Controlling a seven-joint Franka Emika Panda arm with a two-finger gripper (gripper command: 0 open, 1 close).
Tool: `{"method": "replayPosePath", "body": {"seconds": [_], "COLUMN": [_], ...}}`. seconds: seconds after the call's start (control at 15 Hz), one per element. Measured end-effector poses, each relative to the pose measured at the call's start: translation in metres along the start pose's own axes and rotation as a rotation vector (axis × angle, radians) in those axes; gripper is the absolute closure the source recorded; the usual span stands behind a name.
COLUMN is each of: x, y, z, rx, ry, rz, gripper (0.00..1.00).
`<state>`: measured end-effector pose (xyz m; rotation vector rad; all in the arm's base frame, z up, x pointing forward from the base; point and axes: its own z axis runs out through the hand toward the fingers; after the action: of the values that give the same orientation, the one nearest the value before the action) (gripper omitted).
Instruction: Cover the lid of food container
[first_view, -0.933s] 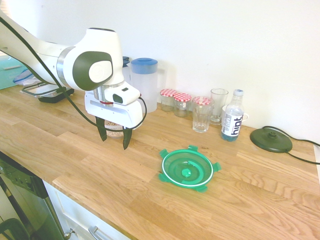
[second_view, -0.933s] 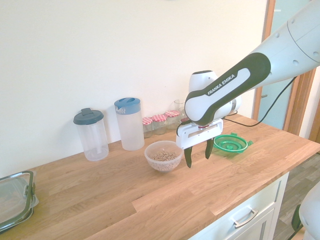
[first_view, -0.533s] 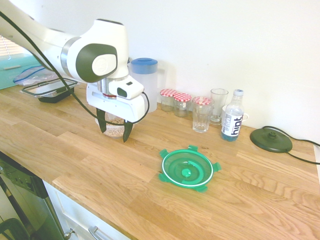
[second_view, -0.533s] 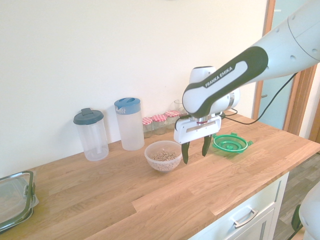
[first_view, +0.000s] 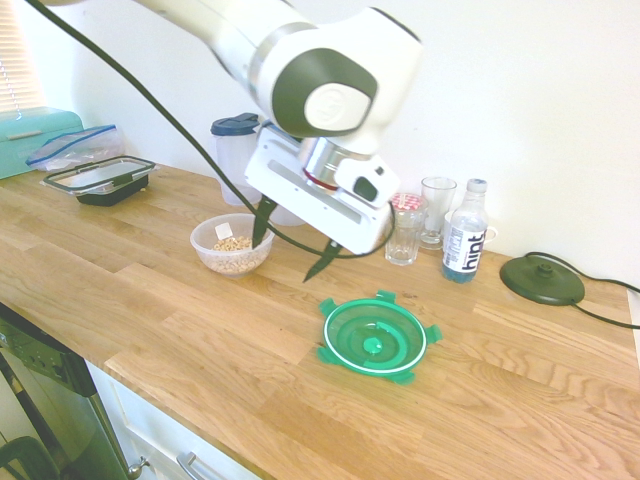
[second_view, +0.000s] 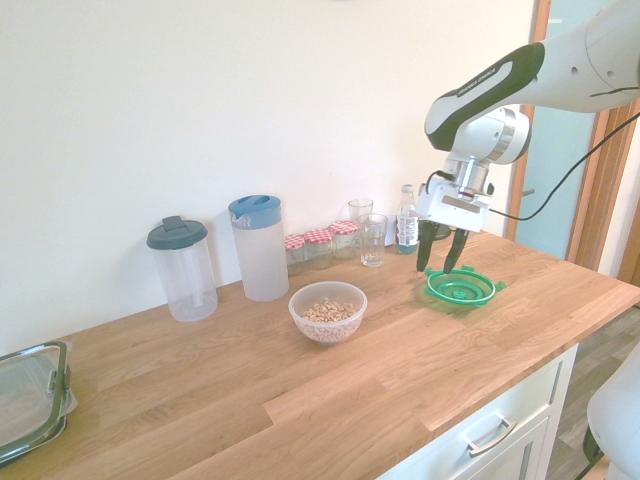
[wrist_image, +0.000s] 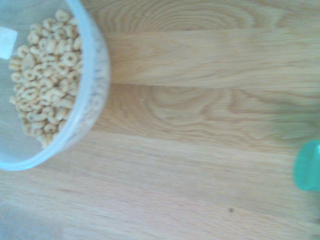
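The green lid (first_view: 375, 338) lies flat on the wooden countertop (first_view: 150, 320), clip tabs spread around its rim, and it also shows as the lid (second_view: 460, 287) in the second exterior view. The food container (first_view: 232, 245), a small clear bowl of beige cereal, stands uncovered to its left; it appears as the bowl (second_view: 327, 312) and close up as the bowl (wrist_image: 45, 85). My gripper (first_view: 293, 243) hangs open and empty above the counter between bowl and lid, nearer the lid; in the second exterior view the gripper (second_view: 437, 262) sits just over the lid's edge. One green tab (wrist_image: 310, 165) shows in the wrist view.
Along the wall stand a dark-lidded pitcher (first_view: 235, 150), red-checked jars (second_view: 318, 248), drinking glasses (first_view: 437, 208) and a water bottle (first_view: 463, 232). A flat black kettle base with a cord (first_view: 541, 280) lies at the right. A rectangular black-rimmed container (first_view: 100, 178) sits far left.
My arm has swung away from above the bowl toward the green lid and risen a little. The fingers stayed open; bowl and lid have not moved.
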<state>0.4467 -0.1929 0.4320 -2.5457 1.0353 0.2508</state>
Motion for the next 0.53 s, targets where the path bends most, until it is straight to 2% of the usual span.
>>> {"method": "replayPosePath", "body": {"seconds": [0.2, 0.53], "x": [0.044, 0.103], "y": [0.040, 0.079], "z": [-0.020, -0.002], "rx": [0.079, 0.163], "ry": [-0.014, -0.088], "rz": [0.032, 0.087], "gripper": [0.00, 0.00]}}
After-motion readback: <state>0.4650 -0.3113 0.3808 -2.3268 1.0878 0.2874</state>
